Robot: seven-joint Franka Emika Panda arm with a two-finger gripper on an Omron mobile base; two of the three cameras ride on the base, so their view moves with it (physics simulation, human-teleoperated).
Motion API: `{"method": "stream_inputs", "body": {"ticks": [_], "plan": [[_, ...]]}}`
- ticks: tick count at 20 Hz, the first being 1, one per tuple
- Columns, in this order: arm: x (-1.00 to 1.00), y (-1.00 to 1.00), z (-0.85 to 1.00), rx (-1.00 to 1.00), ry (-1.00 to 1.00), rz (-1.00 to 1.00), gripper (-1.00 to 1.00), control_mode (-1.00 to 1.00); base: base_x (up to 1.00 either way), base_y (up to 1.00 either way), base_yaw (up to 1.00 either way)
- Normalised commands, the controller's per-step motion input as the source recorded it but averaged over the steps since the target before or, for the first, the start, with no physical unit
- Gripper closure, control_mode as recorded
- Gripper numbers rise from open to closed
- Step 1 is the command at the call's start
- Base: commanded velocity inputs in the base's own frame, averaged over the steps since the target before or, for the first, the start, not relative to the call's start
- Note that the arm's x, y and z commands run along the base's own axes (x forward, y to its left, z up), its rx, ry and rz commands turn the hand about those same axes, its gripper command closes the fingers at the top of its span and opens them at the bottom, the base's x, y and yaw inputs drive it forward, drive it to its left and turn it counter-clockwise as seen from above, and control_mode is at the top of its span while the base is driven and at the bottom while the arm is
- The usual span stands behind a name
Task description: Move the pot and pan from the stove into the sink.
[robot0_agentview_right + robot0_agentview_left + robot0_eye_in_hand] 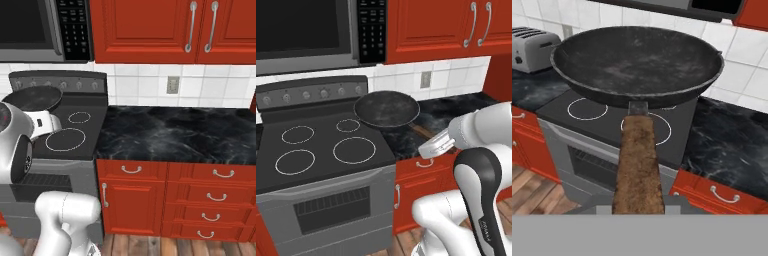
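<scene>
Mostly hidden: the claw (638,209), its tips cut off at the bottom of the hand view.
Grip: claw narrow, clamped on the pan's brown handle (638,165).
Pan (387,108): shallow, round, dark speckled inside, lifted clear above the stove (316,145), over its right rear corner.
Stove: black glass, four white rings, bare; knobs on the grey back panel.
Around: toaster (529,47) on the counter left of the stove; marbled counter (175,132) right of the stove; microwave (306,30) above it.
Hard to tell: whether the pan's rim touches anything.
</scene>
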Motion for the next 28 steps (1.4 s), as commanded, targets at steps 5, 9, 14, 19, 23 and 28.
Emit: {"method": "stream_inputs", "body": {"ticks": [5, 9, 14, 19, 23, 28], "plan": [[0.00, 0.00, 0.00, 0.00, 0.00, 0.00, 1.00, 1.00, -0.34, 0.16, 0.09], [0.00, 0.00, 0.00, 0.00, 0.00, 0.00, 1.00, 1.00, -0.22, 0.03, 0.26], [0.00, 0.00, 0.00, 0.00, 0.00, 0.00, 1.00, 1.00, -0.14, 0.00, 0.39], [0.00, 0.00, 0.00, 0.00, 0.00, 0.00, 1.00, 1.00, -0.14, -0.02, 0.44], [0.00, 0.00, 0.00, 0.00, 0.00, 0.00, 1.00, 1.00, -0.16, -0.03, 0.47], [0.00, 0.00, 0.00, 0.00, 0.00, 0.00, 1.00, 1.00, -0.14, -0.01, 0.48]]}}
